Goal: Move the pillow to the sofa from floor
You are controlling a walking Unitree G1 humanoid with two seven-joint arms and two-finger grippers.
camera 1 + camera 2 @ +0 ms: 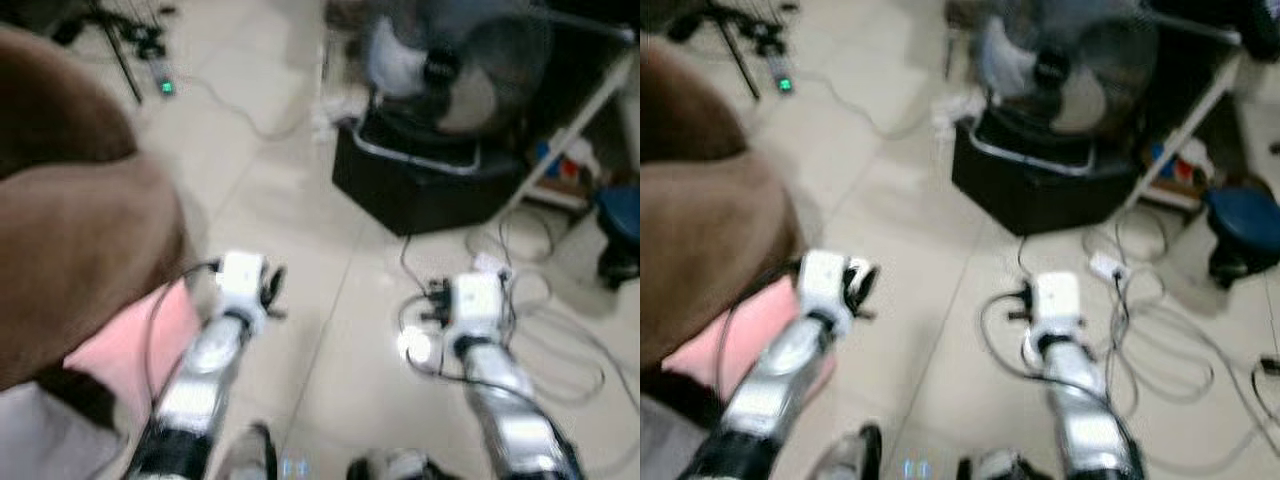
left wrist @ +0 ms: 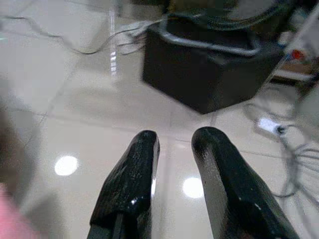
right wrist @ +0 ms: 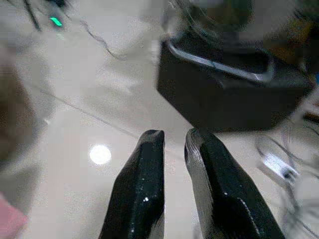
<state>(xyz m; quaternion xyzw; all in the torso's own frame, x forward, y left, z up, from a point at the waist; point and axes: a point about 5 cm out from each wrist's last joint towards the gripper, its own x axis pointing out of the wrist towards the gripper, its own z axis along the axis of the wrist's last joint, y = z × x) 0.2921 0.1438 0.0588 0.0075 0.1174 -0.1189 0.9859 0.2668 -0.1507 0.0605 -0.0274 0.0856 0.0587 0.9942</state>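
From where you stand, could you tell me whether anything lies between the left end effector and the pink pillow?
Nothing visible does. The pink pillow lies on the floor beside the brown sofa, just left of the left end effector. The cables and fan base sit off to the right.

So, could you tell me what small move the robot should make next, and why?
Probably turn left and bend toward the pink pillow: it lies low on the robot's left beside the brown sofa, while both grippers, left and right, point at bare floor, holding nothing.
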